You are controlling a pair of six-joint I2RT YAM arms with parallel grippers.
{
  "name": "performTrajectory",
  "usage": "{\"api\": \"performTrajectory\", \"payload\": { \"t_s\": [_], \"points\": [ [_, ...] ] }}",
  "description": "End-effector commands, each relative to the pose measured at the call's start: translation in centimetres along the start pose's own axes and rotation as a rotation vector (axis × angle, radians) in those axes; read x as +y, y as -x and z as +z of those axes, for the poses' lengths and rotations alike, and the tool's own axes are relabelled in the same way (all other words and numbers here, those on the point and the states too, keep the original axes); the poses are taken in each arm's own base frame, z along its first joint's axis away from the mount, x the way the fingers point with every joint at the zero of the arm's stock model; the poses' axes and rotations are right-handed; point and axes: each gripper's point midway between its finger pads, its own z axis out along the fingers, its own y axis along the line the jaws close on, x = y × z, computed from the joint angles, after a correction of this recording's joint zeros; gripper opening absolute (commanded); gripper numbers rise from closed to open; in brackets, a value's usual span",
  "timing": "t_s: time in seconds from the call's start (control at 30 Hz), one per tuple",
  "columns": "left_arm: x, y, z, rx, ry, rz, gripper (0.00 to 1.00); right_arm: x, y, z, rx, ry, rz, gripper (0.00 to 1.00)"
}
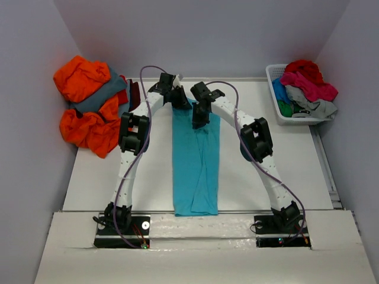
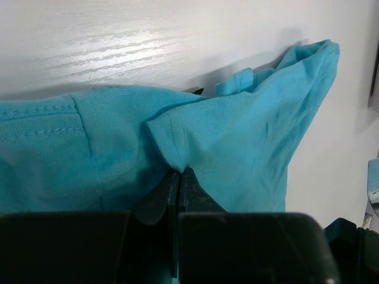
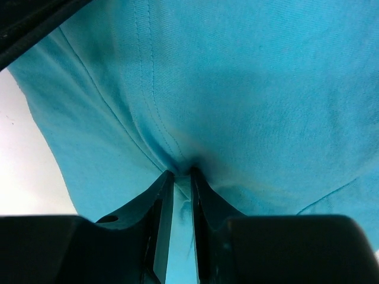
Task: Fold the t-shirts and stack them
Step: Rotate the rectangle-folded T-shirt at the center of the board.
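Shirt in turquoise is lying lengthwise on the worktop; I am seeing the left gripper clamping a hem fold at its far end, the right gripper pinching it alongside.

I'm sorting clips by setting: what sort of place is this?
Probably a robotics test booth: bare grey walls enclose a white table, two robot arms are bolted at its near edge, a turquoise t-shirt laid out between them.
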Motion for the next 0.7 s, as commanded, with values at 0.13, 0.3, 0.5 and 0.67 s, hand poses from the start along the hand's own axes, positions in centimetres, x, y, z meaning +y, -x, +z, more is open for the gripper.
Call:
{"api": "performTrajectory", "payload": {
  "t_s": [0.13,0.3,0.5,0.67],
  "points": [
    [-4.8,3.4,-2.8,-0.095,-0.071,0.133,0.06,1.0,1.1,-3.2,-0.053,0.034,0.011,0.16],
    [-5.4,3.2,-2.9,-0.097,-0.070,0.157,0.06,1.3,1.4,-3.6,-0.064,0.042,0.014,0.07],
    [-5.4,3.7,-3.5,-0.120,-0.045,0.175,0.06,2.1,1.9,-4.6,-0.087,0.057,0.002,0.07],
    [-5.6,4.4,-4.2,-0.151,-0.026,0.182,0.06,2.4,2.3,-5.4,-0.102,0.063,-0.002,0.07]
  ]
}}
